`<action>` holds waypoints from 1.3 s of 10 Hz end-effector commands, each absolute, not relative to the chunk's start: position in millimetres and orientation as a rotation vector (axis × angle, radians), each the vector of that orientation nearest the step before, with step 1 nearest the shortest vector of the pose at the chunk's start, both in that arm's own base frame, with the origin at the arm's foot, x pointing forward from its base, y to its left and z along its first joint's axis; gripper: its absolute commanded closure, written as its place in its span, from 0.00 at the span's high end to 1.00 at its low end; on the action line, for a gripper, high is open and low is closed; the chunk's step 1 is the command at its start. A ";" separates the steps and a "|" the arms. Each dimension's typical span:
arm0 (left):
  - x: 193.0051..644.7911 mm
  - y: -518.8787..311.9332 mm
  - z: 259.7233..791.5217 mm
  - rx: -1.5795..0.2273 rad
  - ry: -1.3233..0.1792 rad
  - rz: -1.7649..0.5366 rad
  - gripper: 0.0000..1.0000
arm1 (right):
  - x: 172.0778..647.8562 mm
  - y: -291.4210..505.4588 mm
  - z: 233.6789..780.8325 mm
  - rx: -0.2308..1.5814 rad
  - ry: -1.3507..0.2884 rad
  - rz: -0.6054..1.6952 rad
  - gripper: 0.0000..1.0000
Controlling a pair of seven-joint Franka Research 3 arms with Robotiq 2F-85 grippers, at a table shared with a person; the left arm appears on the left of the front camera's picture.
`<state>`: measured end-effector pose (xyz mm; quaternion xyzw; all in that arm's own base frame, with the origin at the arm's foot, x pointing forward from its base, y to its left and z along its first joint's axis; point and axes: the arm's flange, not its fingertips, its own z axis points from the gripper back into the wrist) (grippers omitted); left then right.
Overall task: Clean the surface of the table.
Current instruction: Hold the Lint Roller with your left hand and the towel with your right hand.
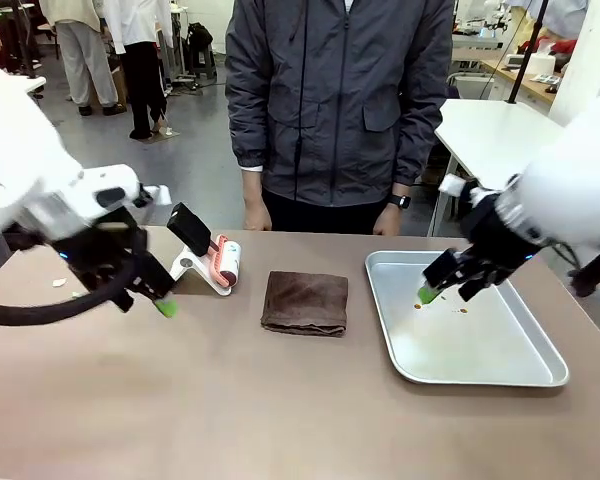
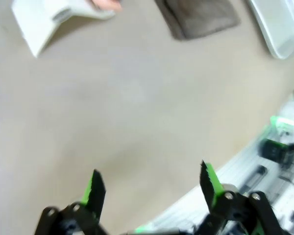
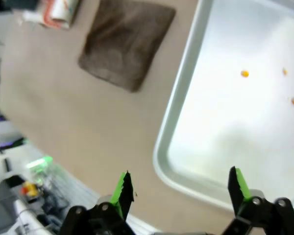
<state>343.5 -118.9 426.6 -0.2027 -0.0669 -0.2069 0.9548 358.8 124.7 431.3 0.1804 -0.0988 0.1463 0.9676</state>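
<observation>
- Table [image 1: 230, 400], tan-topped, lies between robot and person, carrying a folded brown cloth [image 1: 304, 303], a lint roller [image 1: 220, 262] and a steel tray [image 1: 480, 379].
- Left gripper [image 2: 152, 181] hovers over bare tabletop, jaws apart, empty.
- Right gripper [image 3: 181, 183] hangs over the tray's rim, jaws apart, empty.

We hold our left arm [image 1: 30, 180] low, its left gripper [image 1: 148, 302] angled downward, jaws spread wide and holding nothing; our right arm [image 1: 580, 170] reaches in, its right gripper [image 1: 448, 290] tilted down, jaws equally wide, empty
</observation>
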 end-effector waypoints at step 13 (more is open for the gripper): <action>252.3 131.5 400.5 -1.183 -0.624 0.277 1.00 | 247.8 -189.8 390.7 1.071 -0.500 -0.602 1.00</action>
